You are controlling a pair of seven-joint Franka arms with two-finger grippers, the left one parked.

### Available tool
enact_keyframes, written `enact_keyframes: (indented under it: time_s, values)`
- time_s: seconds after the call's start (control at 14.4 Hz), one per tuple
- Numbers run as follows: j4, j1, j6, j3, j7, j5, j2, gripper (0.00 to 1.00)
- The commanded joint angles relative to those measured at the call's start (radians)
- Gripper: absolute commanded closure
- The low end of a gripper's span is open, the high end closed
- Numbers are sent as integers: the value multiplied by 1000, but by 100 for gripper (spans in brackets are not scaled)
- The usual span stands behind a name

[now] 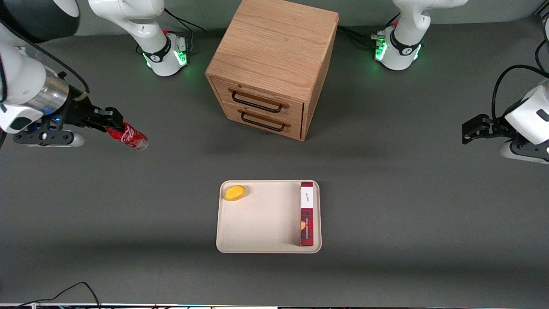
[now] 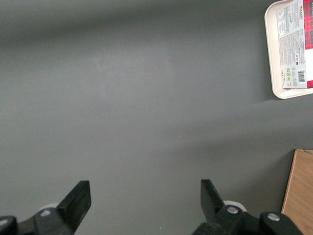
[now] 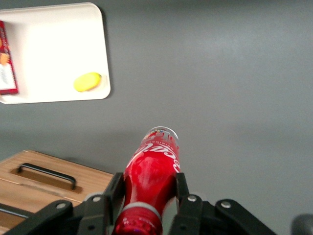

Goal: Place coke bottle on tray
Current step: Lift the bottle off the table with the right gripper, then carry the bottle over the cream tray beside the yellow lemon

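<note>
The coke bottle [image 1: 130, 137] [image 3: 152, 176] is small, slim and red with white script and a clear base. It hangs tilted above the table at the working arm's end, base pointing toward the table's middle. My gripper [image 1: 112, 123] [image 3: 148, 188] is shut on the coke bottle's upper body, one finger on each side. The cream-beige tray [image 1: 261, 223] [image 3: 54, 54] [image 2: 272, 58] lies flat on the table, nearer the front camera than the wooden cabinet and well apart from the bottle.
A yellow oval object [image 1: 235, 192] [image 3: 87, 81] and a long red plaid box [image 1: 306, 213] [image 2: 292, 44] [image 3: 7, 63] lie on the tray. A wooden two-drawer cabinet [image 1: 272, 64] [image 3: 39, 183] stands toward the back of the table. A cable [image 1: 68, 292] lies by the front edge.
</note>
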Motion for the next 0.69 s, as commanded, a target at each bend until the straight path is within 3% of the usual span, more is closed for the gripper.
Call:
enact_keyframes:
  time_s: [0.0, 0.21, 0.62]
  values:
    - [407, 84, -94, 31, 200, -9, 312, 100]
    - [500, 138, 47, 54, 389, -23, 453, 100]
    - [497, 225, 417, 75, 685, -207, 708, 100]
